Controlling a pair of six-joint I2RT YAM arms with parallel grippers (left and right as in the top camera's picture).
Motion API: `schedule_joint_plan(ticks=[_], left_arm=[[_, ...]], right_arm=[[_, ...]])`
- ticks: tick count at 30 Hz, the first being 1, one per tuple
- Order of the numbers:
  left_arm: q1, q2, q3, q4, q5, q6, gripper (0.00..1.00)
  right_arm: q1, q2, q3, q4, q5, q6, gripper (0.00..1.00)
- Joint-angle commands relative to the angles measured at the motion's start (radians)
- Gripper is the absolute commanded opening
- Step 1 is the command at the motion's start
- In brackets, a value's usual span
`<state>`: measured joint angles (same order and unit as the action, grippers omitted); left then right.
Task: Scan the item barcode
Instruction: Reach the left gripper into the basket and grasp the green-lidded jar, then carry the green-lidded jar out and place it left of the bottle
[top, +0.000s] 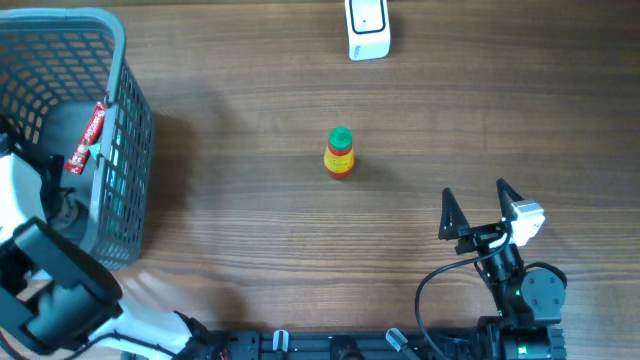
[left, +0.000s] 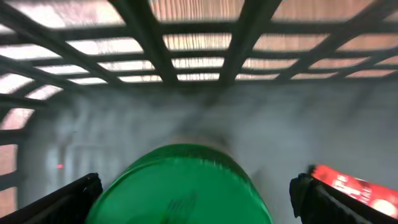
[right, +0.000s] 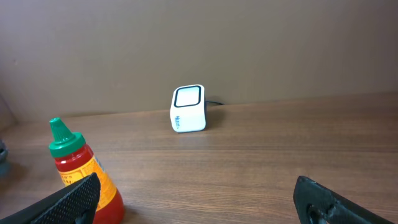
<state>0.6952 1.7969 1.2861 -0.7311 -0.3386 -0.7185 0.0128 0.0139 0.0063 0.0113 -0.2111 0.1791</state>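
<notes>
The right gripper (top: 472, 190) hovers well above a wooden table (top: 250, 230), its jaws spread wide and holding nothing. A red sauce bottle (top: 340, 155) with a green cap stands upright ahead of it and to its left. A white scanner (top: 367, 28) sits well beyond, straight ahead. The left gripper (left: 194, 183) is inside a grey mesh basket (top: 125, 150), also spread wide. A blurred green rounded object (left: 180, 186) lies between its fingers, and contact cannot be told. A red packet (left: 354, 186) lies just right of it.

We see soft, even light on the brown wooden table (top: 250, 230); our left wrist view is dim, its round green object (left: 180, 186) blurred.
</notes>
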Motion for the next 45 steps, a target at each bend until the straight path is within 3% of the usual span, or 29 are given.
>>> schedule_joint_plan(ticks=[1,3,5,10,18,25,30,36,40,45], left_arm=[[0.003,0.050,-0.012,0.005,0.036,0.008,1.00],[0.003,0.047,-0.012,0.005,0.035,0.009,0.93],[0.003,0.045,-0.012,0.003,0.035,0.008,0.71],[0.003,0.040,-0.009,-0.010,0.035,0.009,0.59],[0.003,-0.071,0.064,-0.074,0.036,0.008,0.60],[0.002,-0.286,0.128,-0.111,0.087,0.008,0.63],[0.002,-0.484,0.130,-0.068,0.258,0.006,0.63],[-0.005,-0.711,0.130,0.012,0.611,-0.087,0.63],[-0.107,-0.799,0.130,0.028,0.717,-0.132,0.62],[-0.355,-0.826,0.130,0.003,0.704,-0.131,0.62]], right_arm=[[0.006,-0.006,-0.001,0.003,0.013,0.006,1.00],[0.006,-0.006,-0.001,0.003,0.013,0.006,1.00],[0.006,-0.006,-0.001,0.003,0.013,0.006,1.00],[0.007,-0.006,-0.001,0.003,0.013,0.006,1.00],[0.006,-0.006,-0.001,0.003,0.013,0.006,1.00],[0.006,-0.006,-0.001,0.003,0.013,0.006,1.00],[0.006,-0.006,-0.001,0.003,0.013,0.006,1.00],[0.007,-0.006,-0.001,0.003,0.013,0.006,1.00],[0.007,-0.006,-0.001,0.003,0.013,0.006,1.00],[0.007,-0.006,-0.001,0.003,0.013,0.006,1.00]])
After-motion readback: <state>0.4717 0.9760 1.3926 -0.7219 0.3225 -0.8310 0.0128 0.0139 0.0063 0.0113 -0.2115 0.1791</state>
